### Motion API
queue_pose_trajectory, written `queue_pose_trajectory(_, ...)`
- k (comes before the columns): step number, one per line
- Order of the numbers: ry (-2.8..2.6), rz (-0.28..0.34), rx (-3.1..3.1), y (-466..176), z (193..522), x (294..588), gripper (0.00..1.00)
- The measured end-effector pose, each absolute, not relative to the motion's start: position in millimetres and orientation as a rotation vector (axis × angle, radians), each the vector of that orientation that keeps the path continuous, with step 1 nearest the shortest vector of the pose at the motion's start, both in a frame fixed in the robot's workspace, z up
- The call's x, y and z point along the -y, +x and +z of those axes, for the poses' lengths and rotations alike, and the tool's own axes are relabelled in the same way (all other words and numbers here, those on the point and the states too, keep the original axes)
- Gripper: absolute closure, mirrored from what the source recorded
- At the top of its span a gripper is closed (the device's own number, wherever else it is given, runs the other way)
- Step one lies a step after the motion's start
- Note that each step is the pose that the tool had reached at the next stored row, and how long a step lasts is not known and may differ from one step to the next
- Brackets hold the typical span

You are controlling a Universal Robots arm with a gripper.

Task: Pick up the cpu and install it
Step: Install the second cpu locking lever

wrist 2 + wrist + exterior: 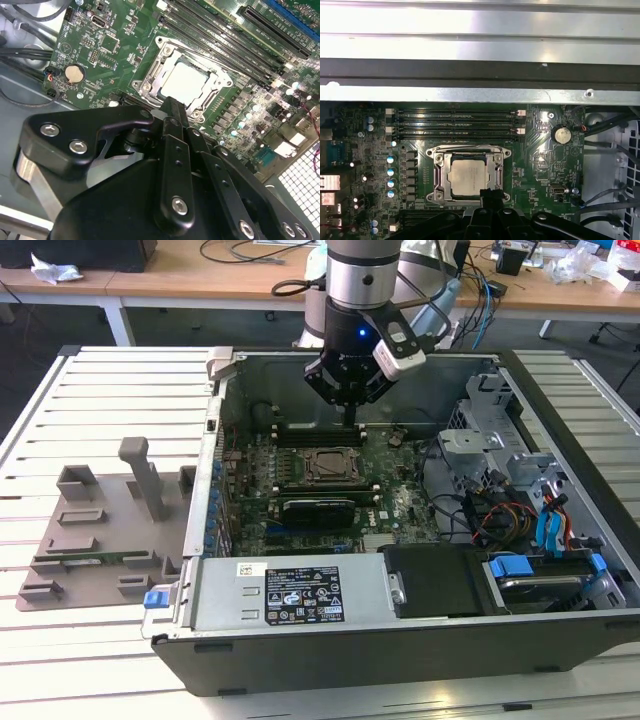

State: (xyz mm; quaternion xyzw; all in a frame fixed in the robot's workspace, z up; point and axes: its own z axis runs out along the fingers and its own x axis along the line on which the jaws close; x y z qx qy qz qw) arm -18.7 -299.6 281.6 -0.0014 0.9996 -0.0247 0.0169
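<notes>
The cpu (186, 81) (467, 175), a pale silver square, lies flat inside the metal-framed socket (325, 466) on the green motherboard (400, 502). Nothing holds it. My gripper (348, 420) hangs just above the socket's rim toward the back of the case. In both wrist views its black fingers are pressed together into one narrow tip (172, 105) (490, 194) at the socket's edge, with nothing between them. In the second wrist view the tip overlaps the near edge of the socket frame.
The motherboard sits in an open computer case (400, 650) on a slatted table. Memory slots (455, 122) run beside the socket. A power supply (290, 592) lies at the front, and a drive cage with cables (520, 500) at the exterior view's right. A grey tray (100, 530) lies at the exterior view's left.
</notes>
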Motion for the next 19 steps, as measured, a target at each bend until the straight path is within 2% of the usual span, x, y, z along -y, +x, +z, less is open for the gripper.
queue_pose_trajectory(9, -0.004, -0.077, -3.107, -19, 281, 319, 0.89)
queue_pose_trajectory(19, -0.004, -0.077, -3.107, -19, 280, 325, 0.89)
